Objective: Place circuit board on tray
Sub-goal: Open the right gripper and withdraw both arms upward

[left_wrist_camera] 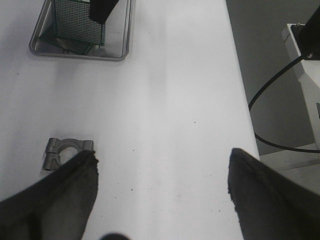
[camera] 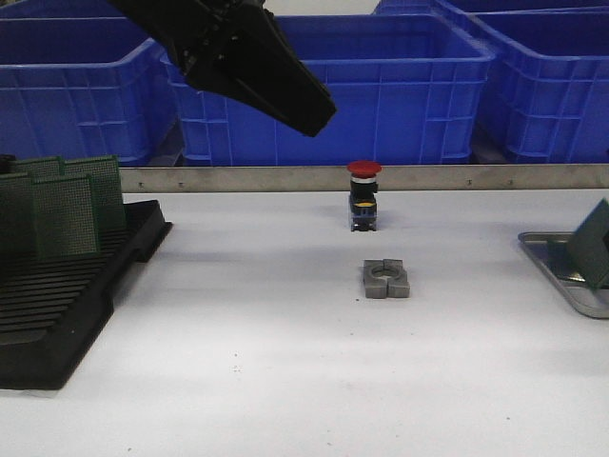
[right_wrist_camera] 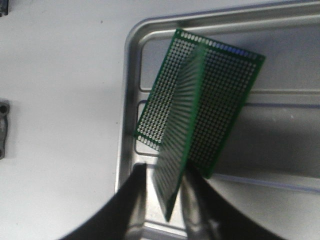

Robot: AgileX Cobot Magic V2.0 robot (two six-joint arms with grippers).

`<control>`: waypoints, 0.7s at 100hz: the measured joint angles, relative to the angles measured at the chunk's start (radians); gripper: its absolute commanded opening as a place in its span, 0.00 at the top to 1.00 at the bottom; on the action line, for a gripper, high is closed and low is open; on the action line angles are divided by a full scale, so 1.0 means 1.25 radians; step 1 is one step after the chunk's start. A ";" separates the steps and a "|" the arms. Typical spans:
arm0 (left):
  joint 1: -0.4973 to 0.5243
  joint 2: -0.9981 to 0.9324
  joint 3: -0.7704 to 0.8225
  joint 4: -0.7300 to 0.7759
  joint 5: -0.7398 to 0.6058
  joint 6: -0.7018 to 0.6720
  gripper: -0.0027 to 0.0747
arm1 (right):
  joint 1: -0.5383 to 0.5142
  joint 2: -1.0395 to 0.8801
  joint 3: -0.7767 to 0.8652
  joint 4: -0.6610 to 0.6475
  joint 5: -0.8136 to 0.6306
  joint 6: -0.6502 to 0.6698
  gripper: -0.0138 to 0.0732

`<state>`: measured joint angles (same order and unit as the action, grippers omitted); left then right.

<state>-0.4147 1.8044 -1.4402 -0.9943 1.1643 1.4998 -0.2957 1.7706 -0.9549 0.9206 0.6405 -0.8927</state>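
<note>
A black slotted rack (camera: 67,295) with upright green perforated boards (camera: 59,205) is seen far left of the grey split metal clamp (camera: 386,279). The left gripper (left_wrist_camera: 162,195) is held above the white table (camera: 238,362) with its dark fingers spread wide and nothing between them. Just behind the clamp a red-capped push button (camera: 363,195) is stood, and blue ribbed bins (camera: 381,86) are ranged behind a metal rail. Well right of the clamp, at the table's edge, the rounded grey tray (right_wrist_camera: 131,60) is found. A green circuit board (right_wrist_camera: 182,135) is pinched edge-on by the right gripper (right_wrist_camera: 162,200) over the tray, above a second board (right_wrist_camera: 225,105) lying flat there.
</note>
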 measured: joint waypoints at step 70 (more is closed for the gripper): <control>0.158 0.000 -0.006 -0.002 0.029 -0.227 0.99 | 0.006 -0.193 0.000 -0.033 0.057 -0.003 0.91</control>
<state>-0.2177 1.8044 -1.4472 -0.9968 1.2002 1.2162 -0.2885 1.5298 -0.9549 0.8791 0.7124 -0.8960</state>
